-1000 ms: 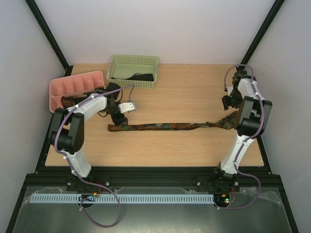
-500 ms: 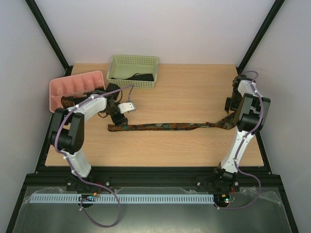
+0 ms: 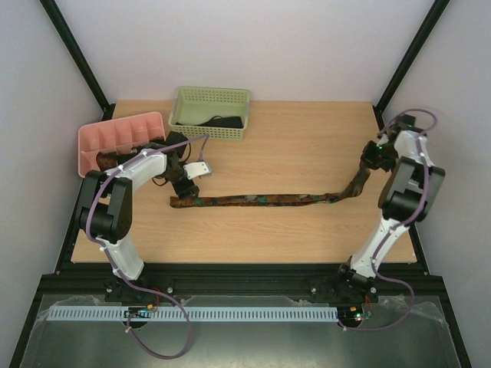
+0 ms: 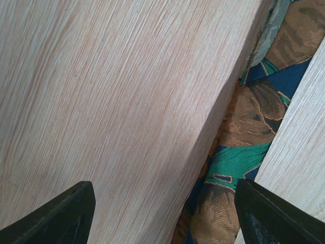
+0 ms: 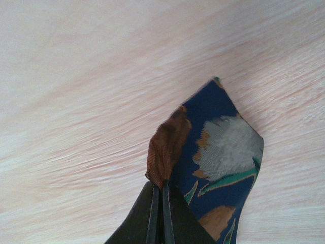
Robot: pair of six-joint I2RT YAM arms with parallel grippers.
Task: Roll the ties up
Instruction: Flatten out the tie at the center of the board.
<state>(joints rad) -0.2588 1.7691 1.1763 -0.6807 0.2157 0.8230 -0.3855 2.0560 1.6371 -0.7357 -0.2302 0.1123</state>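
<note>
Pinching the tie [image 3: 261, 200] by its right end, the right claw [image 5: 161, 190] seems set to begin rolling; left claw [image 4: 165, 213], spread, hovers over the other end

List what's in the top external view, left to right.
pink divided tray → green basket → right end effector, shut on one end of the tie. The tie runs under too much of the width to get its own slot in the order.
</note>
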